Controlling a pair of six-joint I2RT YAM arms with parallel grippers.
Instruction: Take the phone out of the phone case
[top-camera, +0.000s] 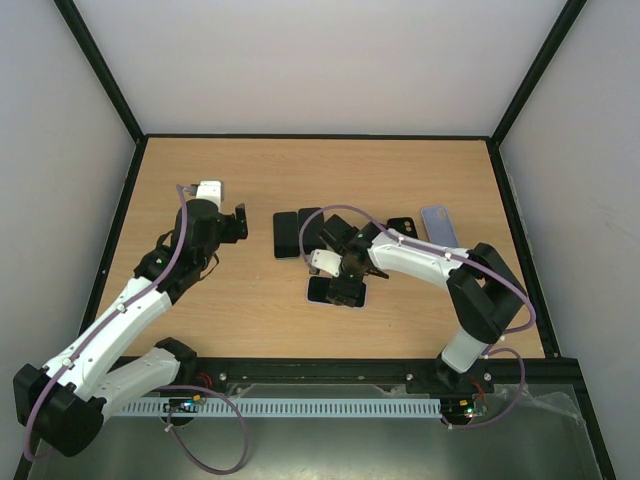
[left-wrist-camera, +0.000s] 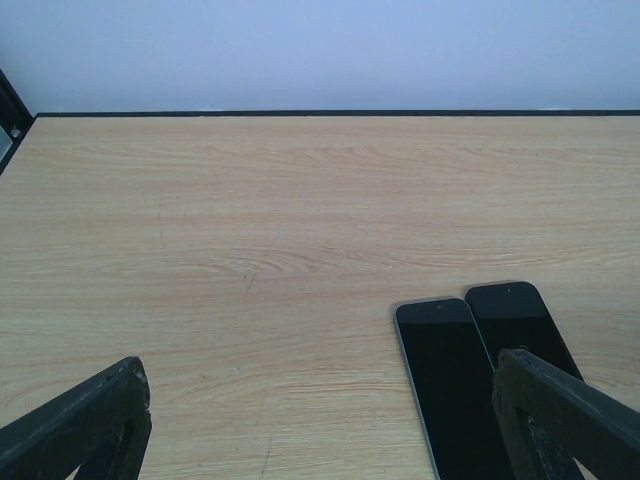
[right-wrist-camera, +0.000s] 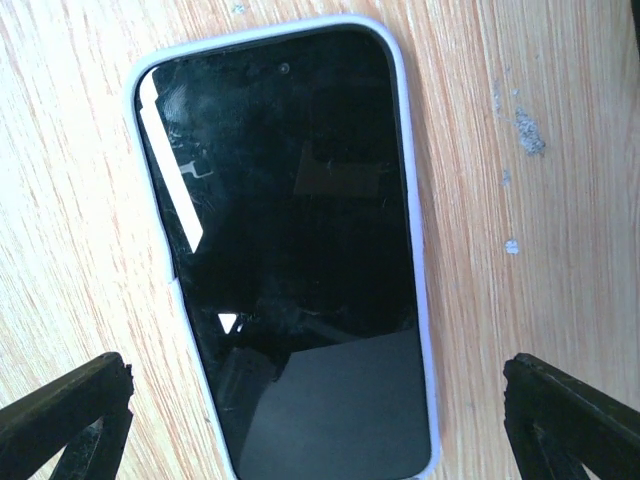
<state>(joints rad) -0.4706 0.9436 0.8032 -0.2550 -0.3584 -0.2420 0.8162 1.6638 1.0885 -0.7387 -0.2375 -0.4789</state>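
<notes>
The right gripper (right-wrist-camera: 318, 430) hangs with its two black fingers (right-wrist-camera: 62, 420) spread wide, holding nothing. Between them, touching neither, lies the one black glass-fronted phone (right-wrist-camera: 290, 250), screen up and seated in its pale lavender rubbery phone case (right-wrist-camera: 420, 260), whose rim shows along the top and both long sides. How high the fingertips stand above it cannot be told. From above, this right gripper (top-camera: 343, 278) sits over the same cased phone (top-camera: 320, 290), which lies flat near the middle of the light wooden table (top-camera: 260, 325). Beyond it, two bare black phones (top-camera: 287, 235) lie side by side, edges almost touching. To the right, past the white right arm (top-camera: 415, 258), are two more flat pieces: one small dark rounded item (top-camera: 403, 228), partly hidden and too unclear to name, and one loose lavender case (top-camera: 438, 225) just beside it. The left gripper (top-camera: 236, 222) is held left of the pair of phones, its two black fingers (left-wrist-camera: 80, 425) parted wide and empty; in its wrist view the same two black phones (left-wrist-camera: 450, 385) lie near the right-hand finger.
</notes>
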